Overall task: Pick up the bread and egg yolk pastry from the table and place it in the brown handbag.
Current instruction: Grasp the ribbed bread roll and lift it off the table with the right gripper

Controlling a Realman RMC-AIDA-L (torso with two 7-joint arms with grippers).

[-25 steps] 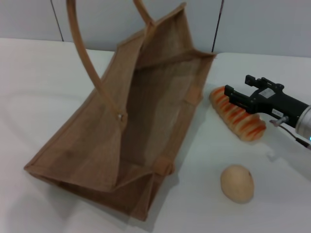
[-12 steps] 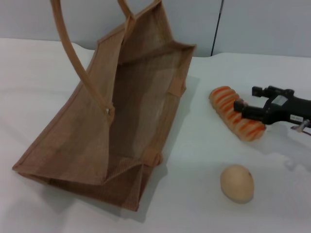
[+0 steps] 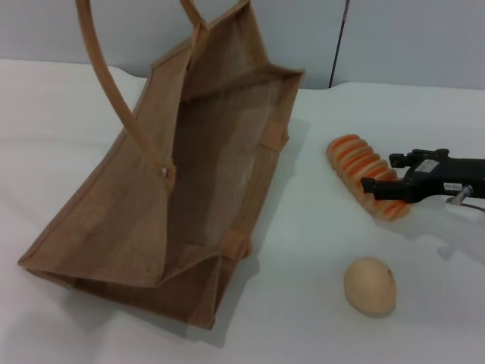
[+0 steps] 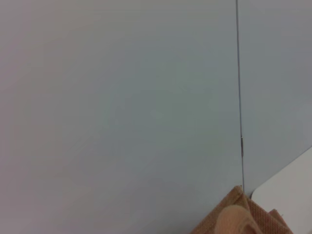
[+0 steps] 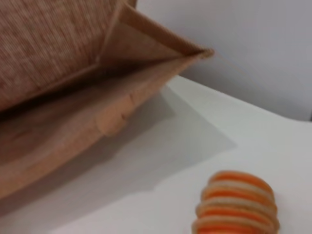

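The bread point(image 3: 356, 168), a ridged loaf with orange stripes, lies on the white table point(image 3: 53, 114) to the right of the brown handbag point(image 3: 151, 197). My right gripper point(image 3: 381, 172) is open, with one finger on each side of the loaf's near end, low over it. The egg yolk pastry point(image 3: 370, 286) sits alone nearer the front, clear of the gripper. The handbag leans with its mouth open towards the bread, and its handles run up out of view. The right wrist view shows the bread point(image 5: 236, 207) and the bag's mouth point(image 5: 73, 92). My left gripper is not visible; the left wrist view shows only a corner of the bag point(image 4: 239, 219).
A grey wall point(image 3: 409, 38) stands behind the table's far edge. Bare tabletop lies between the bag and the bread point(image 3: 311, 197) and to the left of the bag.
The handbag has shifted to the left, opening a wider gap to the bread. My right gripper has slid from the loaf's middle to its near end and come lower. Bread and pastry have not moved.
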